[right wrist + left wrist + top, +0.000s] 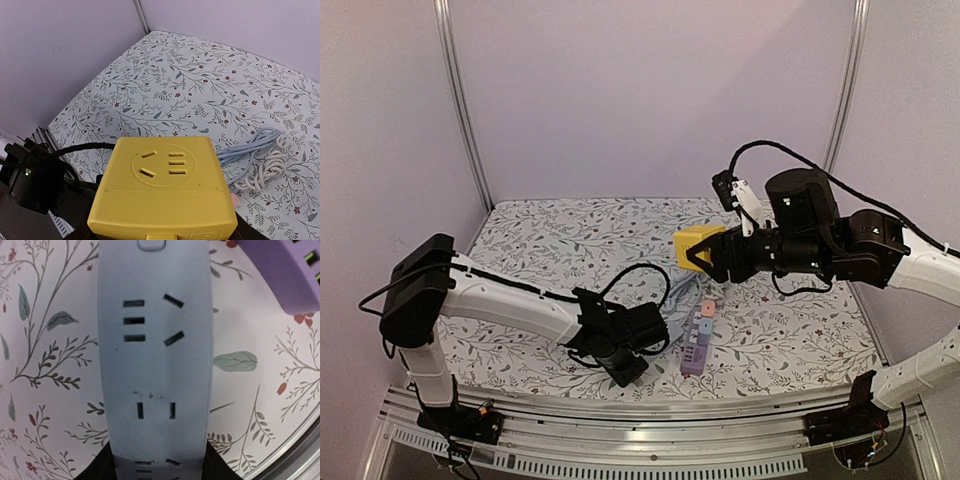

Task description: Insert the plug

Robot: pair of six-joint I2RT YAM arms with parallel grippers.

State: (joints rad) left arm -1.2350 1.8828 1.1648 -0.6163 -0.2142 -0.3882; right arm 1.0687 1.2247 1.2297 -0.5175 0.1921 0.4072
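Starting with the top view: right gripper (707, 256) is clamped on the yellow cube adapter (694, 243), held off the floral table (540, 240), up-frame of the purple power strip (697, 340). Bundled cables (682, 290) lie between the two. Left gripper (628, 368) is down at the table just left of the purple strip, its jaws hidden from this angle. Left wrist: white power strip (155, 370) runs lengthwise up the frame, sockets facing up. Dark fingers (217, 472) press on its two long sides at the bottom edge, so it's grasped. The purple strip's corner is top right, apart from the white one. Right wrist: the cube fills the foreground with its socket face to the camera. The fingertips are mostly hidden and the plug prongs aren't visible. Pale blue cable (255, 145) and white cable (265, 170) lie coiled on the table beyond it.
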